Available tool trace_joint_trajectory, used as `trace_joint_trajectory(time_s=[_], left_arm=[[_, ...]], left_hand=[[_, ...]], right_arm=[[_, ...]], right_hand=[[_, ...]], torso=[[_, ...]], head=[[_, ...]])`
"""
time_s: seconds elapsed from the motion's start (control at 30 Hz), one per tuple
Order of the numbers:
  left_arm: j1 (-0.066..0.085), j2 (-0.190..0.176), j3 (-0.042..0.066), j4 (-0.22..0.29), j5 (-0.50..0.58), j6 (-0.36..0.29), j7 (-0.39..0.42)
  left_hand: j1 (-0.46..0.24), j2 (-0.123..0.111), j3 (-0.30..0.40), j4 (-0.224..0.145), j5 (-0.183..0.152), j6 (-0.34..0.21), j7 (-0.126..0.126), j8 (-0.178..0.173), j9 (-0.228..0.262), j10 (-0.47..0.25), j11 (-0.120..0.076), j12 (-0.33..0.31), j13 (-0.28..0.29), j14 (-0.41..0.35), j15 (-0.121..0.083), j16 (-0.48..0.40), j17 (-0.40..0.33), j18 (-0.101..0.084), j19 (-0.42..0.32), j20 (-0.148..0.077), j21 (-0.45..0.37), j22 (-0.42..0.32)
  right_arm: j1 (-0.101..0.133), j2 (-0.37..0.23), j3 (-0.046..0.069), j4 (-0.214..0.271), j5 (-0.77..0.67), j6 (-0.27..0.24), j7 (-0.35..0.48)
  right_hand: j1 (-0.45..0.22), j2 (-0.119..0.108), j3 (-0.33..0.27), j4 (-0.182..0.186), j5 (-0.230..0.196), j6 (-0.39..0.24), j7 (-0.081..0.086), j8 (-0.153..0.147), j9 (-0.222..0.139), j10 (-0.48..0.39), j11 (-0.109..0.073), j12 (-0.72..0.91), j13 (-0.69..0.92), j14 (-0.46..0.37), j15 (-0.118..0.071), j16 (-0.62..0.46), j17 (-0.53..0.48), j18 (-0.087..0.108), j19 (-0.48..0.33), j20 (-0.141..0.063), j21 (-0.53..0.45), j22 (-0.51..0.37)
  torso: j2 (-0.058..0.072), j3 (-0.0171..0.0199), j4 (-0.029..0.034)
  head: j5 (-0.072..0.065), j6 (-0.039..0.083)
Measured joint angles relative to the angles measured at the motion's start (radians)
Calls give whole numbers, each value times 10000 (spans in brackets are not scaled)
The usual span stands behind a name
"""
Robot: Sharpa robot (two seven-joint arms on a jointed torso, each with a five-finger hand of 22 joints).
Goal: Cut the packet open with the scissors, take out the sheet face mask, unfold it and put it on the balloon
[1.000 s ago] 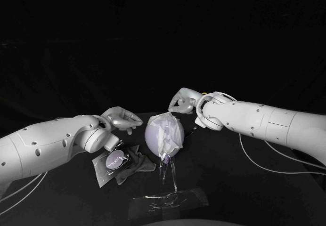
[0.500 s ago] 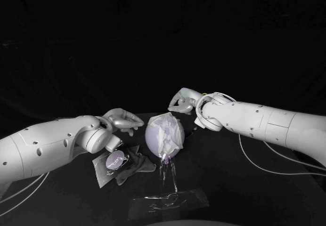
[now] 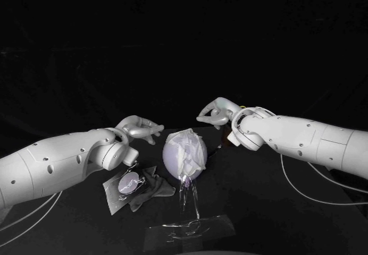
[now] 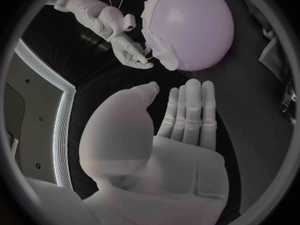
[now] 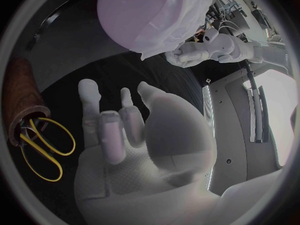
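Observation:
A pale purple balloon (image 3: 182,159) stands upright on a clear stand (image 3: 189,204) in the middle of the table. The white sheet mask (image 3: 189,146) lies draped over its top and right side. My left hand (image 3: 139,128) hovers open just left of the balloon, apart from it. My right hand (image 3: 217,112) hovers above and right of it, fingers loosely bent, holding nothing. The left wrist view shows my left hand (image 4: 181,117) flat below the balloon (image 4: 197,27) and mask (image 4: 157,32). The right wrist view shows my right hand (image 5: 122,130), the mask (image 5: 172,22) and the yellow-handled scissors (image 5: 44,152).
The cut packet (image 3: 123,186) lies flat on the table left of the stand, with a crumpled dark piece (image 3: 156,186) beside it. A brown wooden holder (image 5: 24,110) keeps the scissors, standing right of the balloon. The stand's clear base (image 3: 192,228) sits near the front edge.
Both hands have shifted a little, the right one to the right. The mask stays on the balloon.

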Motion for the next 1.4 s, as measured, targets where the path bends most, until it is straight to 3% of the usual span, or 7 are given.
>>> trace_joint_trajectory(time_s=[0.3, 0.4, 0.53, 0.6, 0.8, 0.97, 1.4], left_arm=[[-2, 515, 202, -630, -807, 271, 227], [-2, 639, 254, -777, -1257, 525, 170], [-2, 760, 330, -884, -1786, 831, 68], [-2, 801, 367, -928, -1984, 943, 17], [-2, 876, 480, -1026, -2471, 1224, -144], [-2, 907, 547, -1058, -2741, 1380, -253], [0, 915, 621, -1063, -3139, 1709, -450]], left_hand=[[209, -40, -512, 9, 0, 135, -134, 0, -183, -35, 35, -248, -320, 38, -39, 24, 2, -4, 183, 109, -232, -222], [220, -51, -776, 37, 0, 218, -211, 0, -275, 21, -21, 43, -201, 112, -106, 317, 126, -6, 332, 108, -241, -231], [523, 16, -1224, -5, 0, 583, -371, -14, -464, 164, -302, 1498, 628, 440, -293, 1323, 631, -7, 776, -26, 154, -38], [784, 199, -1499, -37, 0, 781, -444, -104, -652, -119, -396, 2672, 1338, 858, -407, 2139, 1744, -9, 906, -156, 485, 168], [1214, 445, -1621, -135, 0, 973, -497, -129, -875, -325, -502, 3938, 2051, 1783, -525, 3059, 3600, -12, 1019, -269, 971, 479], [1447, 532, -1672, -187, 0, 1027, -551, -190, -989, -401, -578, 4447, 2323, 2181, -605, 3403, 4441, -13, 1055, -305, 1213, 660], [1542, 537, -1691, -205, 0, 1137, -591, -249, -1125, -412, -589, 4901, 2567, 2510, -637, 3627, 5068, -18, 979, -381, 1501, 851]], right_arm=[[-38, -734, -3, 739, 874, 364, 16], [-102, -811, -5, 859, 1085, 534, 51], [-152, -828, -8, 896, 1277, 745, 128], [-171, -818, -8, 893, 1341, 836, 171], [-218, -720, -6, 764, 1409, 1131, 286], [-267, -588, -5, 592, 1378, 1344, 340], [-331, -327, -5, 427, 1243, 1751, 459]], right_hand=[[317, 104, -97, 96, 0, 199, -58, -150, -68, 37, 3, 1758, 0, 0, 0, 406, 8, -4, 866, -14, 1397, 234], [514, 65, -135, 59, 0, 199, -59, -271, -116, 37, 3, 1788, 3, 0, 0, 407, 8, -7, 979, 23, 1597, 234], [697, 84, -136, -41, -1, 200, -59, -309, -161, 49, -10, 1788, 5, 0, 0, 406, 8, -10, 1035, 7, 1737, 234], [847, 73, -92, -158, -1, 179, -80, -392, -196, 71, -32, 1788, 5, 0, 0, 406, 8, -12, 1100, 3, 1792, 233], [1189, 185, 45, -378, -1, 144, -115, -444, -253, 90, -52, 1787, 7, -32, -44, 405, 7, -16, 1135, -32, 1900, 229], [1331, 223, 127, -543, -1, 109, -151, -542, -297, 102, -73, 1786, 8, 3, -79, 398, -1, -19, 1135, -33, 1947, 224], [1372, 181, 207, -739, -1, -92, -271, -793, -454, 95, -198, 1785, 1, 18, -168, 406, 2, -28, 1171, -69, 2005, 231]], torso=[[30, 8, -12], [47, 21, -17], [82, 42, -24], [105, 48, -28], [163, 58, -43], [217, 60, -49], [280, 72, -56]], head=[[-22, -7], [-14, -10], [-10, 11], [-13, 23], [-16, 55], [-12, 70], [6, 62]])
